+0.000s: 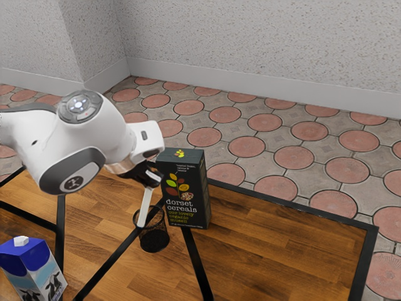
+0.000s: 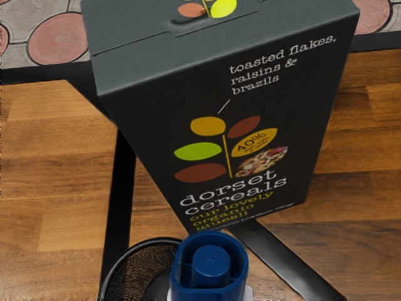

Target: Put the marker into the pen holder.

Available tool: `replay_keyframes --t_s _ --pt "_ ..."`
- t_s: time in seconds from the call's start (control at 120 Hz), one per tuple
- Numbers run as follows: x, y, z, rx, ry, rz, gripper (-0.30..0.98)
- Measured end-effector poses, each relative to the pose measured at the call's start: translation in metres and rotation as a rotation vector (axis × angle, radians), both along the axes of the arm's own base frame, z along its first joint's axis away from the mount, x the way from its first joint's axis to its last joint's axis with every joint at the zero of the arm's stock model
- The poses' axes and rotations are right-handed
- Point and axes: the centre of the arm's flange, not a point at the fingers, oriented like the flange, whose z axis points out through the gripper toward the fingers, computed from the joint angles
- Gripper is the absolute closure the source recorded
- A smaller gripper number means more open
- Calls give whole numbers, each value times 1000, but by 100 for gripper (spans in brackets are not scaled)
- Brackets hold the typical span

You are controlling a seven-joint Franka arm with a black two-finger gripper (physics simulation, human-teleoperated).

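Observation:
In the exterior view my gripper [image 1: 149, 179] points downward and is shut on the marker [image 1: 145, 208], a long white stick hanging slightly tilted below it. The marker's lower end overlaps the rim and upper wall of the black mesh pen holder [image 1: 154, 239]; whether it is inside or in front of the mesh I cannot tell. The wrist view has the marker's blue end [image 2: 210, 266] close below the hand, overlapping the right part of the round pen holder [image 2: 139, 273].
A tall dark cereal box [image 1: 186, 194] stands right beside the pen holder; its printed front [image 2: 229, 132] faces my hand. A blue and white milk carton [image 1: 32, 269] stands at the exterior view's lower left. Black bars cross the wooden table [image 1: 276, 251], which has a black edge.

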Motion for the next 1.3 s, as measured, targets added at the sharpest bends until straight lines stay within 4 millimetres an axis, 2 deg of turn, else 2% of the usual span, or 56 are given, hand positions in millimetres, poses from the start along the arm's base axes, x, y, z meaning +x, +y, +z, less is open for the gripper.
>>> replay_keyframes --t_s 0.125,0.517,0.833,1.025,1.133,1.175,1.217,1.3 --pt "8 4 -12 14 15 11 79" --pt "38 21 -24 73 13 1 79" --pt "52 21 -32 75 20 -1 79" --pt "53 22 -30 66 18 6 39" --pt "53 25 -28 64 16 11 23" --pt "61 37 -21 51 7 38 19" --pt "83 60 -6 26 -13 88 16" --pt "128 95 56 -16 -55 193 11"
